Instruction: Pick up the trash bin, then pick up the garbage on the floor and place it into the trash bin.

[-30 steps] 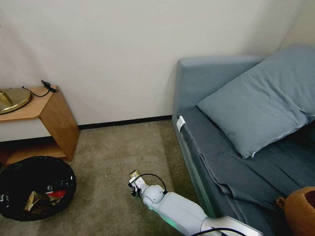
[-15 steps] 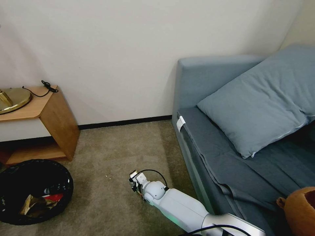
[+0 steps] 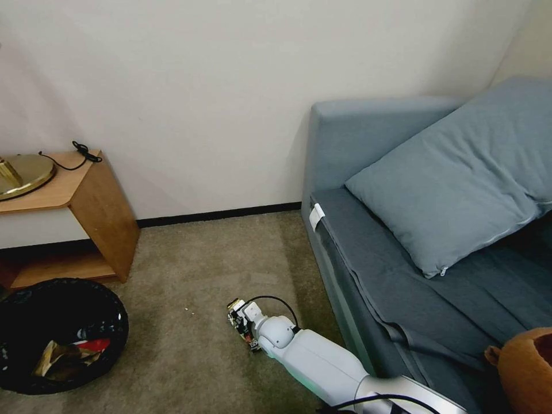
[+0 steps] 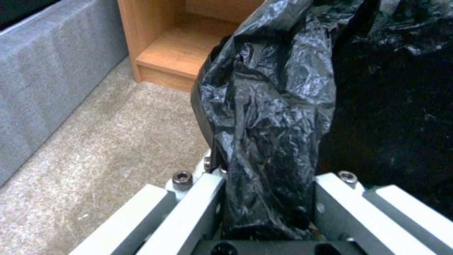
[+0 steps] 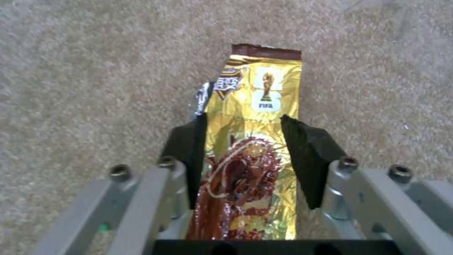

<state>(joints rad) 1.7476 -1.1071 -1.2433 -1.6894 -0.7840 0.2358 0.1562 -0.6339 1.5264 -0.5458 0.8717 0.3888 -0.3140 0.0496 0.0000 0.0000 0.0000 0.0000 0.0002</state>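
the right gripper [image 5: 243, 122] is down at the carpet [image 3: 190, 270] beside the front edge of the grey sofa [image 3: 368, 253], its 2 black fingers [image 5: 302, 148] standing apart on either side of the gold and brown candy wrapper [image 5: 254, 106]; the wrapper lies lengthwise between them, its printed end reaching out past the fingertips, and the pads sit right at its long edges, though whether they press it or it merely rests on the carpet between them cannot be told. in the head view the right gripper [image 3: 237, 313] shows at the tip of the white arm with a speck of gold at its end, well apart from the trash bin [image 3: 109, 305], which sits at the lower left of the carpet in front of the wooden side table [image 3: 75, 190]. the bin's black bag liner [image 4: 274, 99] is gathered between the 2 white fingers of the left gripper [image 4: 269, 198], which are closed in on the bunched plastic at the rim. inside the bin lie a red snack packet [image 3: 95, 345] and a tan paper scrap [image 3: 54, 353], touching each other on the black liner. a blue-grey pillow [image 3: 460, 184] rests on the sofa seat, and a brown plush shape [image 3: 526, 368] sits at the seat's near right corner
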